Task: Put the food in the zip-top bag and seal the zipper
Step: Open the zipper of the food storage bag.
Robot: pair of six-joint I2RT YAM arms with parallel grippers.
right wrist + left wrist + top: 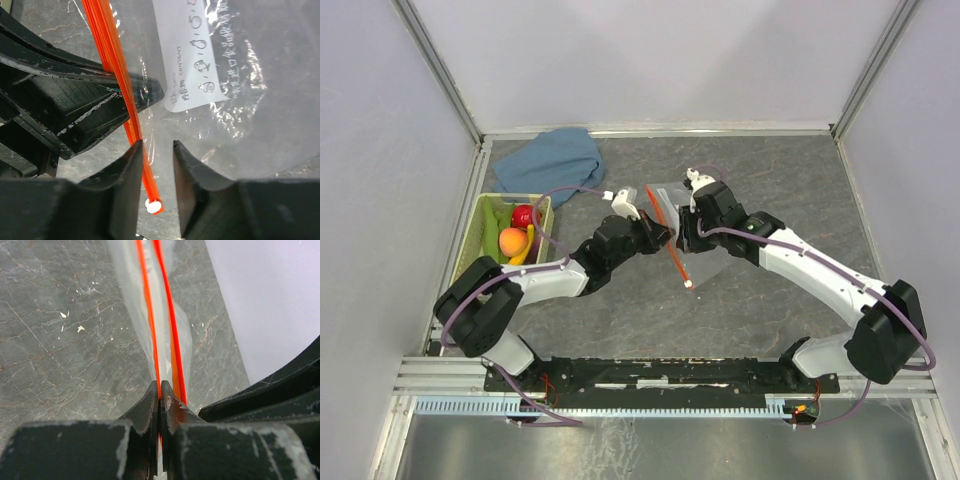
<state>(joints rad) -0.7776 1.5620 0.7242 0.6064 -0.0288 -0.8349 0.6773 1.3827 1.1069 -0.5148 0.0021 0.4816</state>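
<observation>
**A:** Why is the left gripper (160,397) clamped so tight?

**B:** It is pinching one lip of the zipper (149,315). In its wrist view the jaws meet flat on the left orange track, and the other track runs free just beside the right finger. My guess is that it holds one side so the mouth can be pulled apart.

**A:** And the right gripper (157,146)?

**B:** It is released. Its fingers stand a little apart with clear film showing in the gap, and the zipper touches or nearly touches the left one. I'd judge it is lining up to take the opposite lip of the zip-top bag (240,115).

**A:** Where is the bag on the table (770,170)?

**B:** Near the centre, seen from above. The left arm reaches it from 9 o'clock and the right arm from 3 o'clock. The strip slants from 11 o'clock down to 5 o'clock, with the white slider tip (153,205) at the lower end. The mouth edge looks raised off the surface, which would make it easier to drop things in.

**A:** Is anything inside yet?

**B:** No, the film looks empty. The food (514,240) sits in the green basket (498,196) at 9 o'clock of the bag, well apart from it. A blue cloth (555,155) lies at 11 o'clock and plays no part.

**A:** So it's early in the task?

**B:** I'd say so. The opening comes first, then loading, then sealing. The thin film could slip from a pinch this narrow.
</observation>
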